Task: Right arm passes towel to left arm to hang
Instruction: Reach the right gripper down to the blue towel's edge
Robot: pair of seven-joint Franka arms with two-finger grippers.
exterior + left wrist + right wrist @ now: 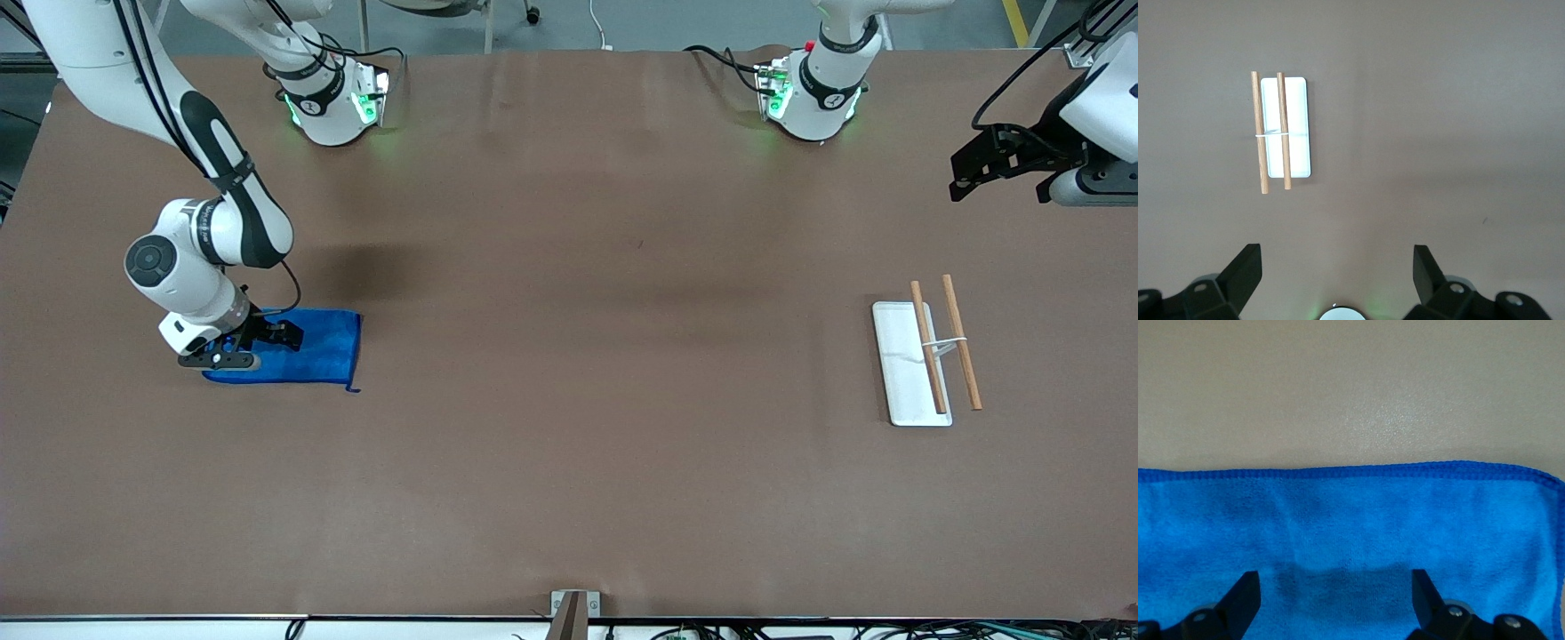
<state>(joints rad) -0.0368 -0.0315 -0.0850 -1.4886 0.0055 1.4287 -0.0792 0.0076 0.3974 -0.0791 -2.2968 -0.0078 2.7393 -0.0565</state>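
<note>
A blue towel (307, 356) lay flat on the brown desk (569, 400) at the right arm's end. The right end effector (253, 342) hovered just over it, fingers apart, about to grasp; closing on the cloth should come next. The left end effector (1000, 164), fingers apart, waited high above the wooden rack (929, 360). No readable writing appeared.

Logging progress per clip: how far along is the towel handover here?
Nothing is done yet. The towel lies flat on the table. In hand: the right hand is low over it, fingers open, nothing gripped. The left hand waits open, up near the rack. Pickup, pass and hanging remain.
</note>
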